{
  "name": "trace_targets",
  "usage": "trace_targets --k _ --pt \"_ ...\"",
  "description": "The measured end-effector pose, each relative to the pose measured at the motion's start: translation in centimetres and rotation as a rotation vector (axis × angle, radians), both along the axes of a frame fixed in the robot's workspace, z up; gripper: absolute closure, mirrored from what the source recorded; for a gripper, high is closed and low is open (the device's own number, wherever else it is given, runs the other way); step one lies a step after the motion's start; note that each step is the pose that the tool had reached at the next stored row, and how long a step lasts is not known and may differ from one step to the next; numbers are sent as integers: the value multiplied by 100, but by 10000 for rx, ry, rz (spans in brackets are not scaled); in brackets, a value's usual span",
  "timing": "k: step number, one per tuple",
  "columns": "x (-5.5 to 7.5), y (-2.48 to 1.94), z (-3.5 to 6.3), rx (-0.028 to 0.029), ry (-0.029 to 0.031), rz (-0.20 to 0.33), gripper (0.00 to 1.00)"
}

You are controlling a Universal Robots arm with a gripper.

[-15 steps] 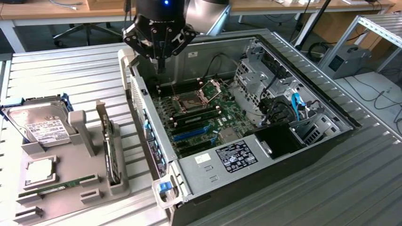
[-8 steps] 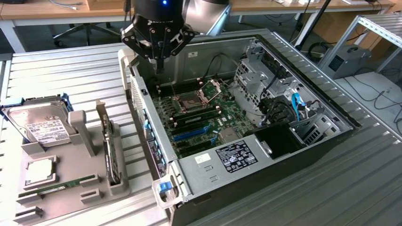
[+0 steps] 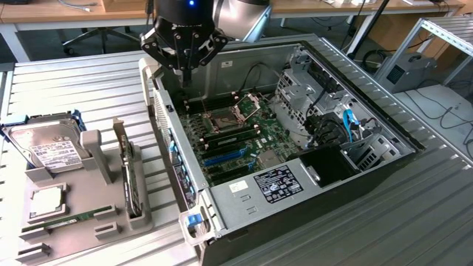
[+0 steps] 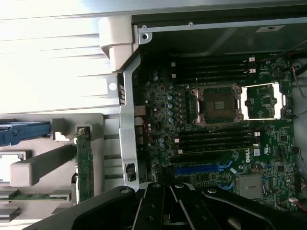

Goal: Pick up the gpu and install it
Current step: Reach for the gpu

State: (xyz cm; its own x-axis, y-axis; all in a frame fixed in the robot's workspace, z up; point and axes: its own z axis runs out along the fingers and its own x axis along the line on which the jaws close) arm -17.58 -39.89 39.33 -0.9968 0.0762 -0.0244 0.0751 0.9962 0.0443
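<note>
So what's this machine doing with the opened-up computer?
A robot arm's pincer hangs closed and empty over one corner of the open computer case, above its motherboard. The gpu it is meant to fit stands on edge in the grey holder beside the case, near a hard drive. Nothing has been picked up yet.
</note>
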Motion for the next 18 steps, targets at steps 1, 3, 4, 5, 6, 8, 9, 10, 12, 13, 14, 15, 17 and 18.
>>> trace_targets --k 1,3,4,5,6,8,9,10,12,13,14,15,17,18 --pt "-2 0 0 0 0 0 89" --pt "-6 0 0 0 0 0 89" --pt "-7 0 0 0 0 1 89" --pt "-9 0 0 0 0 0 89" --pt "-11 0 0 0 -1 -1 89" --pt "-15 0 0 0 0 0 89" --pt "-16 0 0 0 0 0 89" --pt "-19 0 0 0 0 0 89" --pt "-23 0 0 0 0 0 89" --pt "-25 0 0 0 0 0 89" --pt "-28 0 0 0 0 0 89" --pt "-31 0 0 0 0 0 89" --pt "-40 0 0 0 -1 -1 89" --pt "-44 0 0 0 0 0 89"
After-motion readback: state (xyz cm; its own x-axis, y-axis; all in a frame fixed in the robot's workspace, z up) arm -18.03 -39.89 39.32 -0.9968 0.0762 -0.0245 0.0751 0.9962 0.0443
